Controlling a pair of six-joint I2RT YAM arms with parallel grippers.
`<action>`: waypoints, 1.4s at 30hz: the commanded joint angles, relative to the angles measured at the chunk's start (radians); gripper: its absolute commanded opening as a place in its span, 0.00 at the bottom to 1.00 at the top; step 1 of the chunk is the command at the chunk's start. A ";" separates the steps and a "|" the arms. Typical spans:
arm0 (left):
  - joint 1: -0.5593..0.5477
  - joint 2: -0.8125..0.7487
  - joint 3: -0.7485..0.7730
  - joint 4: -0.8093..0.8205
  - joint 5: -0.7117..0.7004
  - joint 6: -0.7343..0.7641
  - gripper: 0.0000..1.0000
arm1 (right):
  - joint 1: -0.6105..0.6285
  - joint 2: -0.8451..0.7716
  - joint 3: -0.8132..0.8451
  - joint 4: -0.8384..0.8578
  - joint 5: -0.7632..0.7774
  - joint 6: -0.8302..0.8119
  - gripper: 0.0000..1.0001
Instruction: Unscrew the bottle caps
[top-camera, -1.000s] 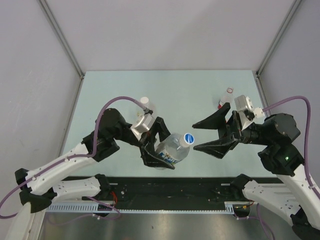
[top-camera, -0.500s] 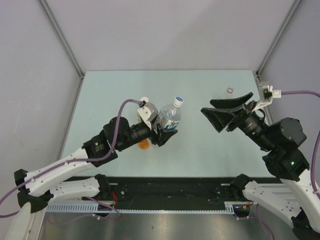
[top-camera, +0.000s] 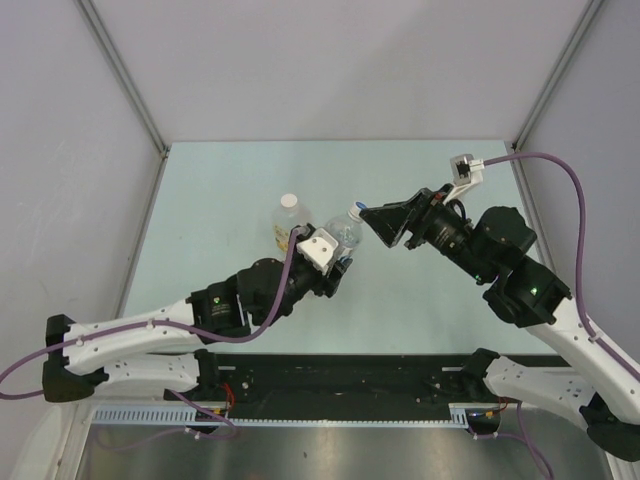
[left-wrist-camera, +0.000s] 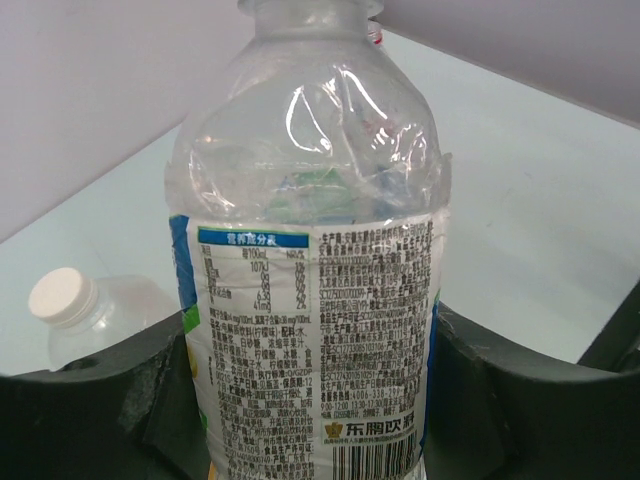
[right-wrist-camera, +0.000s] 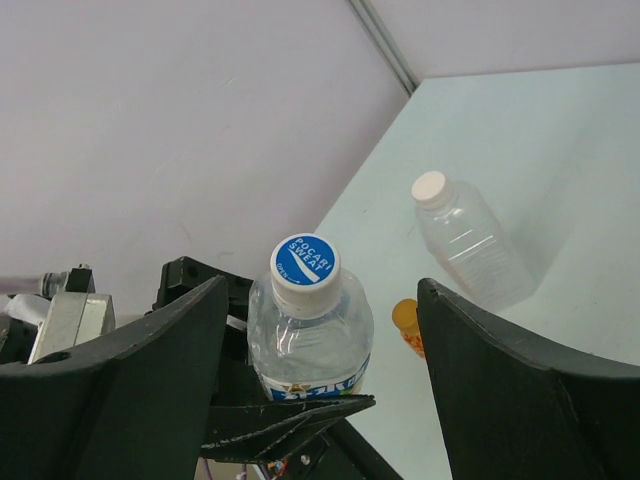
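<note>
Clamping the blue-capped bottle (left-wrist-camera: 318, 300) at label height, the left gripper (left-wrist-camera: 315, 400) is seen with one dark finger pressed against each side of the clear body. The bottle is held near the middle of the table (top-camera: 220, 180). Its base is held clear of the surface. In the overhead view its cap end appears to lean toward one o'clock. The low grip is judged to be deliberate: the neck is left free, and the body is braced so that it is not spun when the cap is twisted.

The right gripper (right-wrist-camera: 322, 292) is brought in from three o'clock. Its fingers are spread wide, one on either side of the blue cap (right-wrist-camera: 305, 262), and neither is touching it. Nothing is held by them. The wide spread is judged to let the fingers pass around the cap before being closed. The cap is seated on the neck and is not yet gripped, so the unscrewing of this bottle is judged not to have begun.

At about ten o'clock from the held bottle, near but apart, a white-capped bottle (right-wrist-camera: 470, 250) is seen with its white cap (right-wrist-camera: 430, 187) on. A small orange thing (right-wrist-camera: 405, 320) is seen just beside it, but it cannot be identified.

The thin, dented upper wall of the held bottle is judged likely to give under pressure, so slipping during the twist is a risk.
</note>
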 joint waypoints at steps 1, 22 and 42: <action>-0.016 0.007 0.000 0.060 -0.098 0.047 0.00 | 0.016 0.009 0.022 0.035 0.054 0.013 0.79; -0.033 0.024 0.002 0.066 -0.101 0.067 0.00 | 0.019 0.071 0.022 0.078 0.023 -0.007 0.65; -0.038 -0.015 0.005 0.049 0.003 0.052 0.00 | 0.024 0.071 0.022 0.072 -0.108 -0.079 0.00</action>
